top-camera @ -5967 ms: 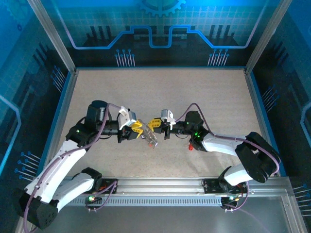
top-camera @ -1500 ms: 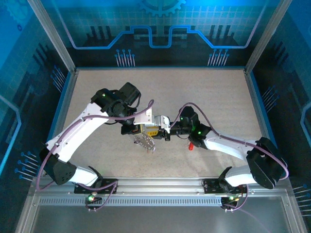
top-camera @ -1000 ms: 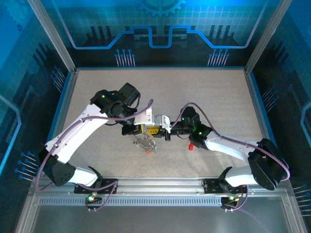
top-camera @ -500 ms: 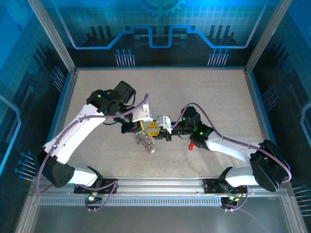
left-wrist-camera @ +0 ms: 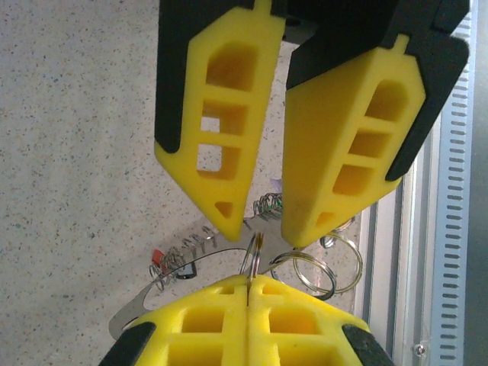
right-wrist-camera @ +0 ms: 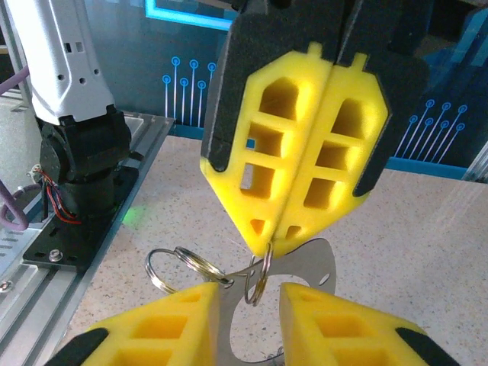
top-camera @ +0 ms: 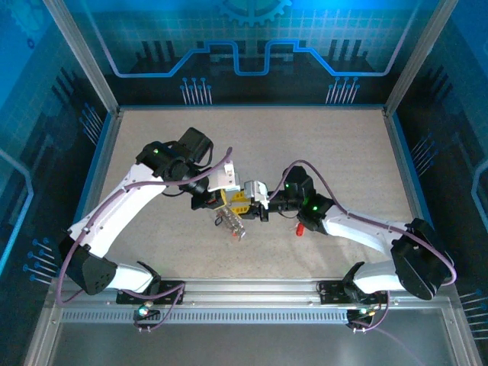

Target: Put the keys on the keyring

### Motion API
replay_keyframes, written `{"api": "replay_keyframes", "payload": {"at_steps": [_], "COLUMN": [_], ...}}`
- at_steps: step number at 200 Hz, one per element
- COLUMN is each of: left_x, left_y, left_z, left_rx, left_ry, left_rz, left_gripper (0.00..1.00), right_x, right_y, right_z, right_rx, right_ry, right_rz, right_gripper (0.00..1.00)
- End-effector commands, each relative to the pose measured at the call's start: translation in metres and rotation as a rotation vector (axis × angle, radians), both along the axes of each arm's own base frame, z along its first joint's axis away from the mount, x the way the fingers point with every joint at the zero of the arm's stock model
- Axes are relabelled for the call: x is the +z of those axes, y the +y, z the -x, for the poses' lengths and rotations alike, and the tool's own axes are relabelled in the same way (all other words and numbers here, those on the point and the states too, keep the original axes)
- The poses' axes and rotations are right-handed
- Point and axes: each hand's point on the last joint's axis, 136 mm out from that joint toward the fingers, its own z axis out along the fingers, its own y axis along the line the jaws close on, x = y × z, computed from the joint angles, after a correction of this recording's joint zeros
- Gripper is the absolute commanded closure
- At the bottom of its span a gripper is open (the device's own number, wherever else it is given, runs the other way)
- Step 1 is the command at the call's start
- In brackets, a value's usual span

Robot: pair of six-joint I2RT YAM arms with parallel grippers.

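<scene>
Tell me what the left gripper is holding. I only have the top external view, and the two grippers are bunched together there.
Observer: The left gripper has its jaws shut on a small split ring, pinched by its edge right at the fingertips.
Operator: Is the right gripper closed on it too?
Observer: No. The right gripper has its jaws apart, with one finger on each side of that ring. I cannot tell whether either finger touches it.
Operator: Anything else near that ring?
Observer: More silvery rings sit just beside it. I cannot tell whether they are linked to it.
</scene>
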Motion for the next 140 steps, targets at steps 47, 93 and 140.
{"api": "replay_keyframes", "payload": {"at_steps": [47, 93, 140], "left_x": [0.015, 0.018, 0.040], "left_y": [-0.010, -0.019, -0.004], "left_z": [0.006, 0.014, 0.010], "left_rx": [-0.019, -0.037, 0.034], "left_ry": [0.004, 0.011, -0.120], "left_rz": [0.097, 0.164, 0.308], "left_gripper": [1.00, 1.00, 0.72], "right_x": [0.010, 0.013, 0.026], "right_y": [0.008, 0.010, -0.003], "right_z": [-0.008, -0.010, -0.005], "right_rx": [-0.006, -0.011, -0.020], "right_ry": [0.032, 0.047, -0.022], "right_rz": [-0.035, -0.054, -0.141], "right_gripper": [0.84, 1.00, 1.00]}}
